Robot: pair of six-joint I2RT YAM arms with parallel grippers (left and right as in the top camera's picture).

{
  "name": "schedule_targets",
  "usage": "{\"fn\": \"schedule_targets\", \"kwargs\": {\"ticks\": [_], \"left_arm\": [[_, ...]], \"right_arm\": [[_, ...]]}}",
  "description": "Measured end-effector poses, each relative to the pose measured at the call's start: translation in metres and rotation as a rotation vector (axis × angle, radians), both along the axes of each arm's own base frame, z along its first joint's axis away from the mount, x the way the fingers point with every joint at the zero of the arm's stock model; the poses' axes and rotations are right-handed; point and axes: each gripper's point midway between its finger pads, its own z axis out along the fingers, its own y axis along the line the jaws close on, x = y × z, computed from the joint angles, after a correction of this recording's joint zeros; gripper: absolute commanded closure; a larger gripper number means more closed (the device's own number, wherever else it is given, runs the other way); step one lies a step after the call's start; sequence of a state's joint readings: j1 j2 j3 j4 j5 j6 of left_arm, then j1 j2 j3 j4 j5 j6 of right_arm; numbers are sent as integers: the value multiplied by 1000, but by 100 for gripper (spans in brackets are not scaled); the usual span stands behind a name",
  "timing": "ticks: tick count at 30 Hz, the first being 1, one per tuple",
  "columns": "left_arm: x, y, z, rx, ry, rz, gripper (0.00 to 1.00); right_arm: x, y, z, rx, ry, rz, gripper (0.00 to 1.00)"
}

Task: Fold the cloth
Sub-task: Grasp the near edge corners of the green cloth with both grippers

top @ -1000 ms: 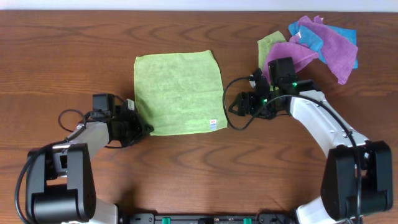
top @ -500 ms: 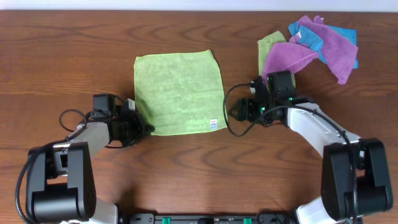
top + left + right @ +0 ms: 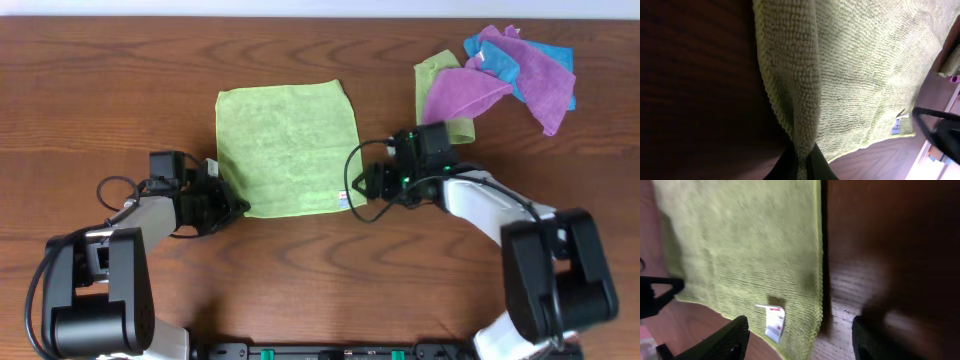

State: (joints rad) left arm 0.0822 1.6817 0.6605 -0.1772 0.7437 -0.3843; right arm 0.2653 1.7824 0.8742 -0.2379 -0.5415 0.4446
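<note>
The cloth (image 3: 288, 148), a lime-green square, lies flat on the table, its white tag (image 3: 343, 198) at the near right corner. My left gripper (image 3: 236, 207) is shut on the near left corner. In the left wrist view that corner of the cloth (image 3: 865, 65) bunches into a ridge running down between the fingertips (image 3: 802, 165). My right gripper (image 3: 358, 188) stands open at the near right corner. In the right wrist view its dark fingers (image 3: 725, 340) straddle the cloth's edge (image 3: 740, 240) and the tag (image 3: 774, 321), without pinching them.
A heap of purple and blue cloths (image 3: 520, 65) lies at the back right, with an olive-green cloth (image 3: 440, 75) partly under it, just behind my right arm. Bare wood surrounds the lime-green cloth on all sides.
My right gripper has slid left, from beside the heap to the cloth's tagged corner. The left gripper keeps its hold and has not moved.
</note>
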Motion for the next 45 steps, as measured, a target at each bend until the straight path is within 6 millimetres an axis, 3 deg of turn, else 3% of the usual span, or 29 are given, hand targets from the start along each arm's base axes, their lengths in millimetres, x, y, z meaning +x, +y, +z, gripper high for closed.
{"fn": "schedule_targets", "kwargs": {"ticks": [17,20,23,27,33,45], "left_arm": [[-1,-5,4,-39,-4,-11,94],[-1,-6,5,-41,-5,-12,94],[-1,-6,5,-41,-5,-12,94],[-1,-6,5,-41,-5,-12,94],[-4,-10,8,-70,-13,-41,94],[-53,-18,7,-93,106,-170,94]], "right_arm": [[3,17,-2,31,-5,0,41],[3,23,-3,39,-6,8,48],[2,26,-6,42,3,10,65],[0,25,-13,26,25,2,99],[-4,25,-16,25,45,-1,98],[-34,10,10,-42,76,45,98]]}}
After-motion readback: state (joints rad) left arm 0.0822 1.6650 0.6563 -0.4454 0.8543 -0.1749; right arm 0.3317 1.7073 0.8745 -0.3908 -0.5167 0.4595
